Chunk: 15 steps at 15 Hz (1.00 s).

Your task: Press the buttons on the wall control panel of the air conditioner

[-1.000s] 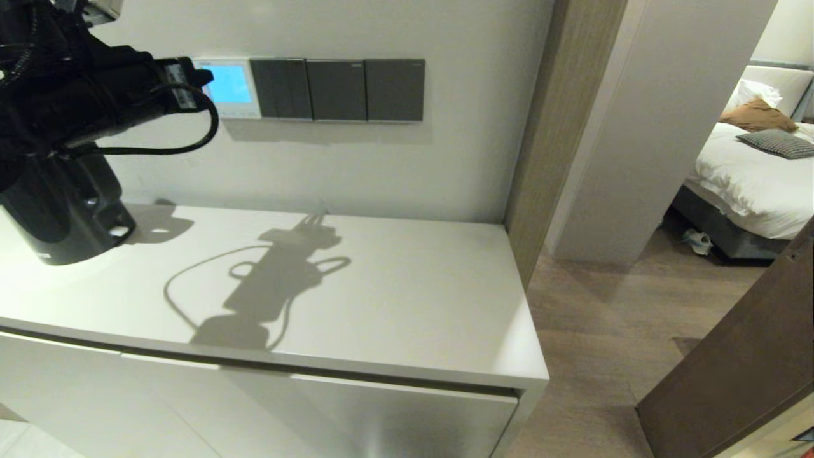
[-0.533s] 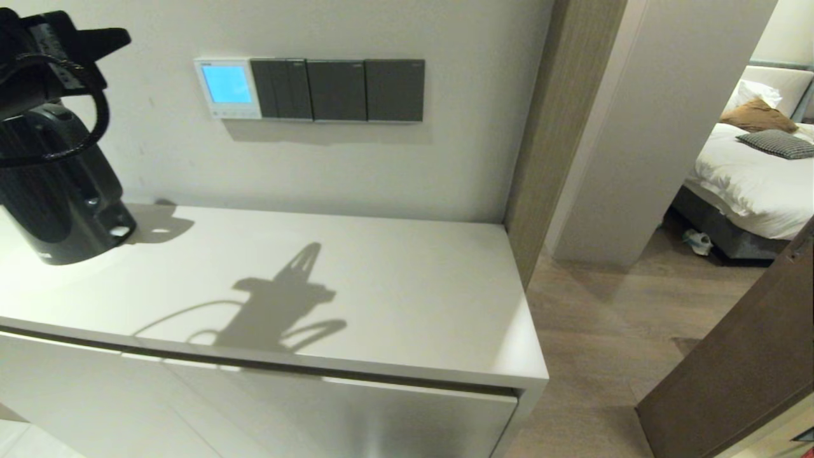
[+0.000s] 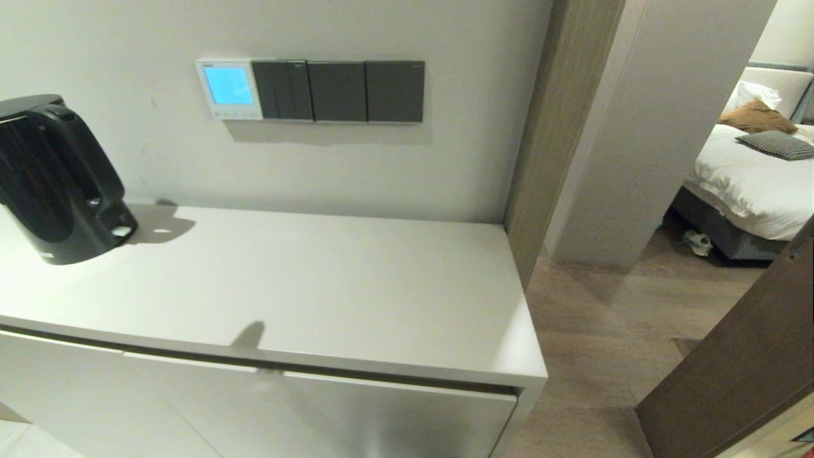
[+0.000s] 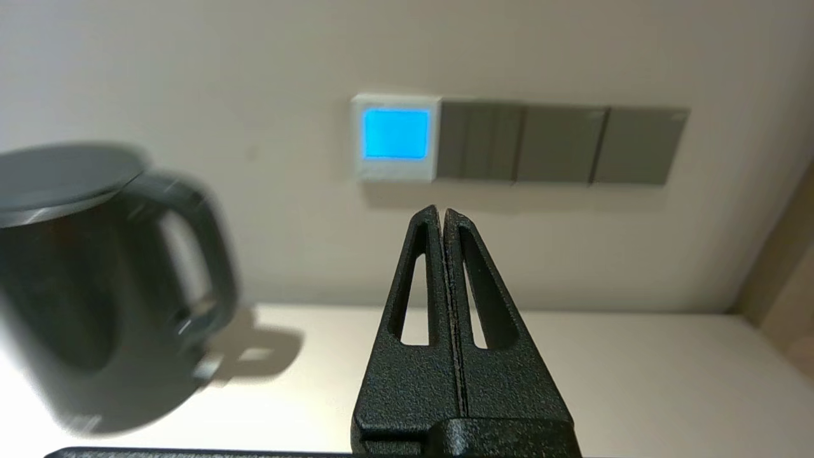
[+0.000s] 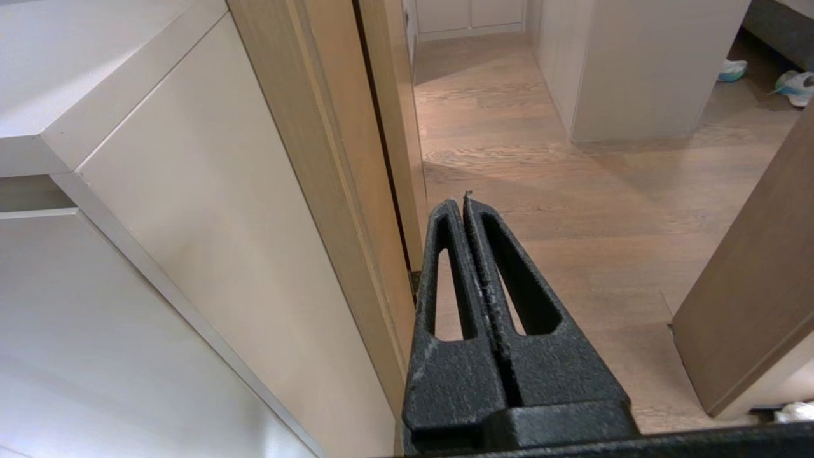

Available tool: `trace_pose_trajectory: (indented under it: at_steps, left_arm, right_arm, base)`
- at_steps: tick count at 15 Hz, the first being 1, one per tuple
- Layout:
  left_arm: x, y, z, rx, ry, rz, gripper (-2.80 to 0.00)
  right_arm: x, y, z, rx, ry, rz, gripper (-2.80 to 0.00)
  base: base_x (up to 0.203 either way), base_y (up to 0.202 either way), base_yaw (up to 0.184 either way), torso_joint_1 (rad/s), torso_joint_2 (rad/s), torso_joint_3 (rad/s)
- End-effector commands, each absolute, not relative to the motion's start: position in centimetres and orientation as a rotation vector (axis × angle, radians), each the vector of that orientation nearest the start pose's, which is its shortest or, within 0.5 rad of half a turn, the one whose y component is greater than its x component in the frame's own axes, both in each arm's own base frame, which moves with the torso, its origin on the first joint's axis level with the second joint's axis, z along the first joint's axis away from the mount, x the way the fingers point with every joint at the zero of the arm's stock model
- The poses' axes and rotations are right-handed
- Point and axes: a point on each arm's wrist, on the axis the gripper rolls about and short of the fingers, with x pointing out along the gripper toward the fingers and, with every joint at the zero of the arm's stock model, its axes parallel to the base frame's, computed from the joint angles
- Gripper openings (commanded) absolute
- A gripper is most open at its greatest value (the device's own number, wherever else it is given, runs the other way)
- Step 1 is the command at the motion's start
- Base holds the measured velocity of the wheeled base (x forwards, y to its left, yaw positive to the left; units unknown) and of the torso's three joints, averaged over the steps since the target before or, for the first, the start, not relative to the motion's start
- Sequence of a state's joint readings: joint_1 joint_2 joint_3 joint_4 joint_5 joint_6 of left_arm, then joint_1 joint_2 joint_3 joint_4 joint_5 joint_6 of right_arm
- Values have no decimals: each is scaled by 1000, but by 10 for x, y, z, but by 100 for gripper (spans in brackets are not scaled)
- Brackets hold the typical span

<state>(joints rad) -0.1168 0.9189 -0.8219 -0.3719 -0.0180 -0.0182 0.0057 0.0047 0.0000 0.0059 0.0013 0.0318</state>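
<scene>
The air conditioner's wall control panel [image 3: 229,89] is a small white square on the wall with a lit light blue screen. Its row of tiny pale buttons [image 3: 233,115] runs along its bottom edge. It also shows in the left wrist view [image 4: 395,138], where the buttons are too blurred to make out. My left gripper [image 4: 442,213] is shut and empty, well back from the wall, pointing below the panel. It is out of the head view. My right gripper [image 5: 463,202] is shut and empty, parked low beside the cabinet's side, over the wood floor.
Three dark grey switch plates [image 3: 337,91] sit right of the panel. A black kettle [image 3: 54,181] stands on the white cabinet top [image 3: 331,286] at the left, below and left of the panel. A wooden door frame [image 3: 547,127] borders the wall at the right.
My left arm has drawn back from the panel and left the head view; its shadow on the cabinet top has shrunk to a small tip at the front edge. The screen stays lit.
</scene>
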Motion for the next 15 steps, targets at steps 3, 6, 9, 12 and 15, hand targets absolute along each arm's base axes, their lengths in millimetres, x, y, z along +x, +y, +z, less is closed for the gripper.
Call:
trace_pose_trajectory:
  at_steps: [3, 6, 9, 12, 15]
  left_arm:
    - [58, -5, 280, -30, -286, -48, -280]
    - [59, -4, 250, -16, -250, -5, -280]
    - [56, -3, 227, -16, -212, 40, -280]
    - [46, -1, 208, -16, -192, 75, -280]
    - [39, 1, 190, -14, -161, 115, -280]
  right_arm:
    - [-22, 0, 75, 32, 14, 7, -280]
    - [-22, 0, 75, 32, 14, 7, -280]
    - [-22, 0, 75, 32, 14, 7, -280]
    - [-22, 0, 75, 32, 14, 7, -280]
    - [-22, 0, 75, 32, 14, 7, -280]
  base:
    - [0, 0, 0, 0, 0, 0]
    - [0, 0, 0, 0, 0, 0]
    - [0, 0, 0, 0, 0, 0]
    - [0, 0, 0, 0, 0, 0]
    - [0, 0, 0, 0, 0, 0]
